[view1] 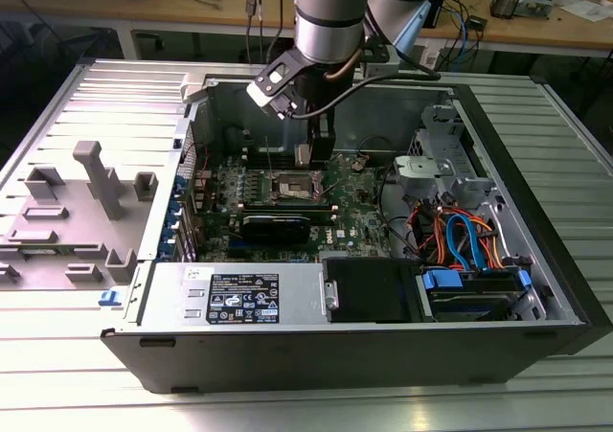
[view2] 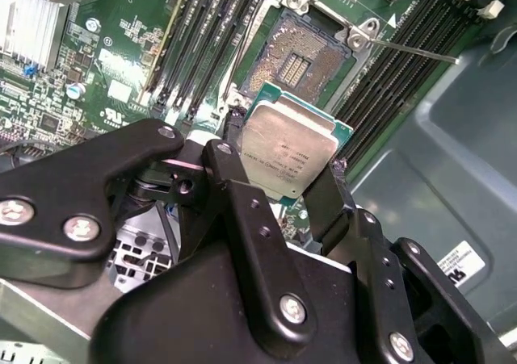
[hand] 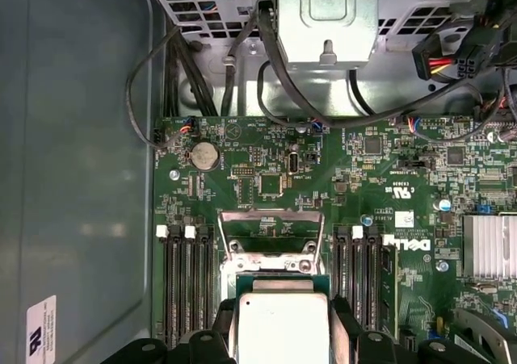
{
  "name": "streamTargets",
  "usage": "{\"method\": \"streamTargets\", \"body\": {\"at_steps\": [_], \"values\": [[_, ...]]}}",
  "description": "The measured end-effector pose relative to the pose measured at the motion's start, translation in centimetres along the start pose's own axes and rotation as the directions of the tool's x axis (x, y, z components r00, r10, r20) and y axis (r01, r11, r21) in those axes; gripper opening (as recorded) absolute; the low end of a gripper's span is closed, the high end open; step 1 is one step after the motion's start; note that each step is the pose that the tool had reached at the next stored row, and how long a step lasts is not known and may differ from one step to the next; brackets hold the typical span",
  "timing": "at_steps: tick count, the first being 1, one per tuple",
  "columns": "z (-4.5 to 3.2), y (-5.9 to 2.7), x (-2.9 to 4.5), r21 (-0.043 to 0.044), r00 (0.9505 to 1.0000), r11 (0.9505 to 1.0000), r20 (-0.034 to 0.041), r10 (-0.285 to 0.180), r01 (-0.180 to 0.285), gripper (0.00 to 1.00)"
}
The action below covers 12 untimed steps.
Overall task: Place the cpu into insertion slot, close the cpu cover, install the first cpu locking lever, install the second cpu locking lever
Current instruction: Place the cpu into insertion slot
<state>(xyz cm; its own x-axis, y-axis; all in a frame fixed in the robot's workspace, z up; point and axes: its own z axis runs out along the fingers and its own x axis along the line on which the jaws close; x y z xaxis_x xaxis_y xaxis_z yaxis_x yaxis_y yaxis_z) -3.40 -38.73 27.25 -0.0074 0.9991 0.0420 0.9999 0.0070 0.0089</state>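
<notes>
The jaws are clamped on opposite edges of the cpu (view2: pixel 287 148), holding it above the green motherboard (view2: pixel 121 25), close to the bare insertion slot (view2: pixel 305 53). The cpu cover (hand: pixel 271 239) stands raised at the slot's edge.

Electronics lab, cluttered workbench (view1: pixel 86 15), open computer case (view1: pixel 316 355)

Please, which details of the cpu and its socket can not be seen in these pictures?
Underside of the cpu: faces away in both wrist views.
Insertion slot: its pins are too small to judge in the second wrist view; mostly behind the cpu in the first wrist view.
Gripper on the cpu: too small to make out in the exterior view.
</notes>
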Motion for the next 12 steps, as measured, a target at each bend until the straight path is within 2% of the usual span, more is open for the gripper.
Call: {"method": "streamTargets", "body": {"at_steps": [1, 2, 3, 4, 5, 8, 11, 12], "values": [[0.18, -0.05, 0.01, -0.0013, 1.0000, 1.0000, 0.0000, 0.000, 0.000, 0.55], [0.30, -0.21, 0.01, -0.0080, 1.0000, 1.0000, 0.0003, 0.000, 0.000, 0.55], [0.34, -0.43, 0.02, -0.0194, 1.0000, 0.9998, 0.0004, -0.001, 0.001, 0.55], [0.37, -0.54, 0.03, -0.0255, 1.0000, 0.9997, 0.0003, -0.001, 0.001, 0.55], [0.45, -0.80, 0.06, -0.0362, 1.0000, 0.9993, 0.0002, -0.002, 0.002, 0.55], [0.83, -0.91, 0.38, -0.0436, 1.0000, 0.9990, 0.0031, -0.002, 0.002, 0.55], [1.23, -0.95, 0.90, -0.0442, 0.9998, 0.9990, 0.0205, -0.002, 0.003, 0.55], [1.49, -0.94, 0.95, -0.0444, 0.9998, 0.9990, 0.0208, -0.002, 0.003, 0.55]]}}
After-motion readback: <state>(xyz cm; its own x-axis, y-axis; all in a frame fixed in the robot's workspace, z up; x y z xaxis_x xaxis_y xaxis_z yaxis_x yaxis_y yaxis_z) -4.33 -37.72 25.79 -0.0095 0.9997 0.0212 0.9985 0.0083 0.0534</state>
